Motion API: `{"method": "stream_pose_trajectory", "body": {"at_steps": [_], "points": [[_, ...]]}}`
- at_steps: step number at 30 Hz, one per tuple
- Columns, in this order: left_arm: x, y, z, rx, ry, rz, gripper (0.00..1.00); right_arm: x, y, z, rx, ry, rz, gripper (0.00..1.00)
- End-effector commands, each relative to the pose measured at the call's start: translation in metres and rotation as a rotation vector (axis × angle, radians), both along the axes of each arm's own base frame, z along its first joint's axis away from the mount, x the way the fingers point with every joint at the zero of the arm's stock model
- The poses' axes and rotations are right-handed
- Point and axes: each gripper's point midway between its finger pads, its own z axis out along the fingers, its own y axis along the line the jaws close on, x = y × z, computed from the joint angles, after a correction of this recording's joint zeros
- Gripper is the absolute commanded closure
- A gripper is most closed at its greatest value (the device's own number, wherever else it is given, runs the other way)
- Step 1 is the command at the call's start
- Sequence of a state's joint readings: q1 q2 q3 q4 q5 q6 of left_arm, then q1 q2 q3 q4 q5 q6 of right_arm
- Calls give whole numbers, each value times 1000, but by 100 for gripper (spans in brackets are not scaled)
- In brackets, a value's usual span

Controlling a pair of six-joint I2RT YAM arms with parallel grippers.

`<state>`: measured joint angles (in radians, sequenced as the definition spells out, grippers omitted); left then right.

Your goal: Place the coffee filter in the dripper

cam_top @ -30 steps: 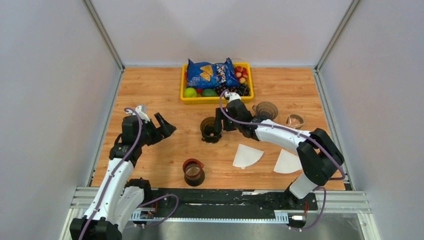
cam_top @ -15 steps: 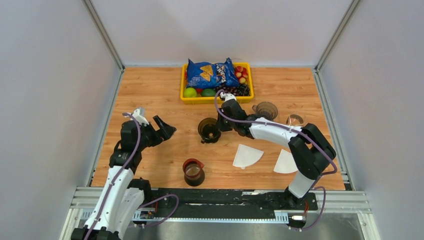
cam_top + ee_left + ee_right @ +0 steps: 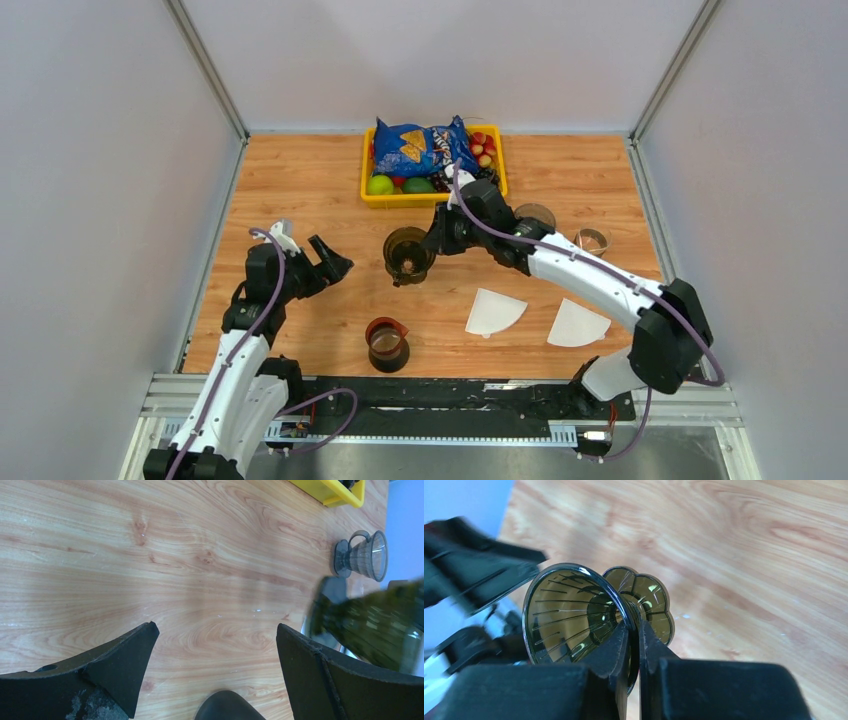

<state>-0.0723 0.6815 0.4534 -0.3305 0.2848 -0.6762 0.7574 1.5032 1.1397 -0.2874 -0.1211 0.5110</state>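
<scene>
Left gripper [image 3: 330, 262]: jaws wide apart, nothing between them.
Dark dripper [image 3: 408, 253]: tilted, mouth turned towards the right wrist camera. Its rim is pinched by the right gripper [image 3: 437, 238], fingers [image 3: 616, 647] clamped together on the wall.
Coffee filter [image 3: 494, 311]: flat on the tabletop [image 3: 300, 190], right of the dripper and nearer the bases, untouched.
Second filter [image 3: 577, 324]: further right, apart from the first.

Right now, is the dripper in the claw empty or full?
Empty: the dripper shows bare ribs inside; both filters lie on the table.
</scene>
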Motion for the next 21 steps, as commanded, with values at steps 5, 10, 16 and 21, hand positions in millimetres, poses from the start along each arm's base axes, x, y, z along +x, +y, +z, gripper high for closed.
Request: {"method": "stream_pose_trajectory", "body": {"at_steps": [5, 10, 16, 21], "points": [[4, 2, 2, -2, -12, 21, 0, -83, 26, 86, 191, 89, 289, 100], [5, 4, -1, 4, -3, 29, 0, -115, 40, 93, 150, 116, 376, 100], [4, 2, -3, 2, 6, 21, 0, -136, 55, 80, 91, 107, 463, 100], [5, 3, -5, 4, 11, 26, 0, -143, 62, 72, 57, 78, 506, 100]]}}
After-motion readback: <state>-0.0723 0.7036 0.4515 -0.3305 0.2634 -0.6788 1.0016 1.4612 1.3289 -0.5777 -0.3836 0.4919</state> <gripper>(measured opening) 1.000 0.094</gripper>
